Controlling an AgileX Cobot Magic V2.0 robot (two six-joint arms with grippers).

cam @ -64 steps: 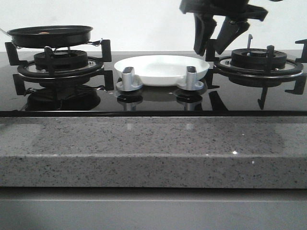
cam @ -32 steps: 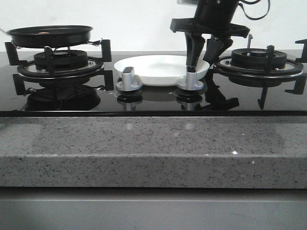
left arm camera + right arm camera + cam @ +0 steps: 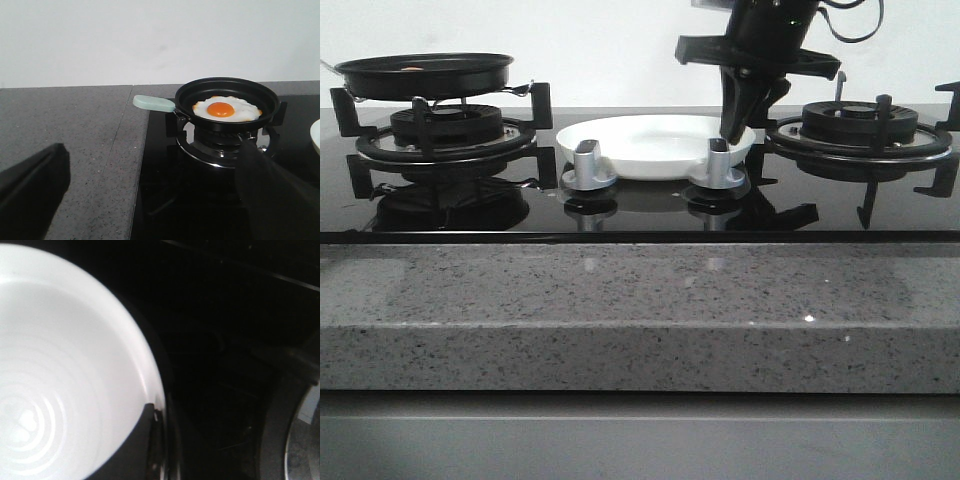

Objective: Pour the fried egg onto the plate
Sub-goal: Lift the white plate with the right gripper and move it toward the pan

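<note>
My right pincer (image 3: 736,132) seems pinched on the rim of the empty plate (image 3: 655,140) between the burners, my left pincer (image 3: 150,192) is spread, and the fried egg (image 3: 227,109) sits unpoured in the pan (image 3: 227,95).

One fried egg (image 3: 226,109), one black frying pan (image 3: 424,74), one white plate (image 3: 655,142), two burner grates (image 3: 445,135), two silver knobs (image 3: 587,165)
</note>
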